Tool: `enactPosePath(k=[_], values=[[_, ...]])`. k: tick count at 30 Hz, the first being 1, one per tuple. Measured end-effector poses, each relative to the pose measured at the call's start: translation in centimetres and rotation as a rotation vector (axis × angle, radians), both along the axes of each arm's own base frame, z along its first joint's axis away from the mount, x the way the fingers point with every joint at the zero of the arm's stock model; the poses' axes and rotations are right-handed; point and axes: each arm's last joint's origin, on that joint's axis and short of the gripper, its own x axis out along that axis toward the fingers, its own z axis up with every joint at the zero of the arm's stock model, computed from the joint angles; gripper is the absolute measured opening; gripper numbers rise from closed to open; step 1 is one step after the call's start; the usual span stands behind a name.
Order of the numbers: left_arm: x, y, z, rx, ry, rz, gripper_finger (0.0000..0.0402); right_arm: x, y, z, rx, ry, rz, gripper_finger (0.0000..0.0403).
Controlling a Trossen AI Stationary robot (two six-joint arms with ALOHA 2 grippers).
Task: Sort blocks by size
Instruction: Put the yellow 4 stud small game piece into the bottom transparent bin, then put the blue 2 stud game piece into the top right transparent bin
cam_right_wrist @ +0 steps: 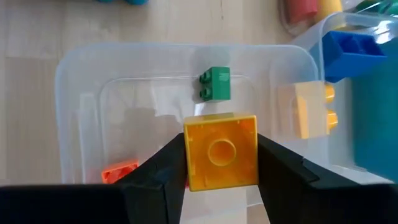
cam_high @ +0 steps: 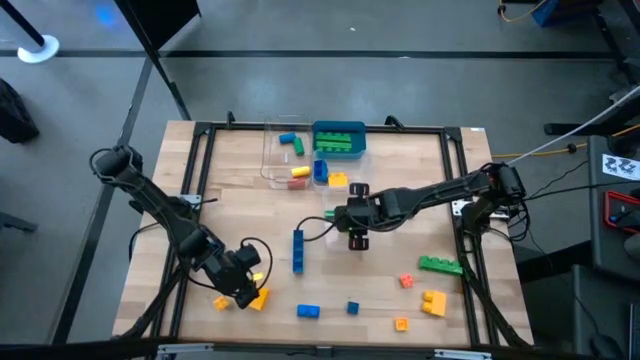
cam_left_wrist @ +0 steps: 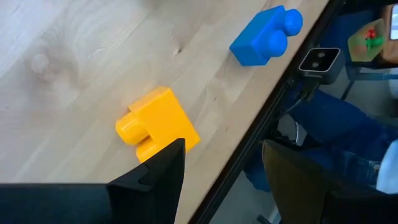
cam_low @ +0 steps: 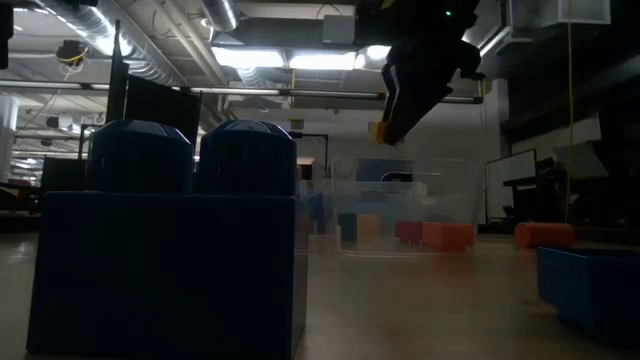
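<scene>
Grey floor [cam_high: 420,90] all round the pale wooden worktop [cam_high: 400,300], and bright ceiling strip lights [cam_low: 290,60] glare over a dim room.

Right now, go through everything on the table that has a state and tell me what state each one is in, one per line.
right gripper: shut on the small yellow block, raised above a clear tub.
left gripper: open, empty, raised above the yellow block at the table's near edge.
clear tub: open-topped, holding a small green block and an orange one.
teal tray: holding a green block.
long blue bar: lying flat on the table.
</scene>
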Motion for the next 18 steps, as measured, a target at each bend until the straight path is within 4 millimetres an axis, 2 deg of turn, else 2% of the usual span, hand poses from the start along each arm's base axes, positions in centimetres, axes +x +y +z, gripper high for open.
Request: enactPosePath(k=[4, 13, 18], values=[[0.0, 0.0, 0.0, 0.001, 0.001, -0.001, 0.0198, 0.0, -0.1, 0.0, 0.027, 0.004, 0.003, 0.0175], [0.1, -0.1, -0.1, 0.008, 0.001, -0.006, 0.0198, 0.0, -0.1, 0.0, 0.028, 0.004, 0.005, 0.0266], [0.5, -0.4, -1.3, 0.055, 0.019, -0.021, 0.0198, 0.0, 0.0, 0.0, 0.027, 0.004, 0.006, 0.0291]])
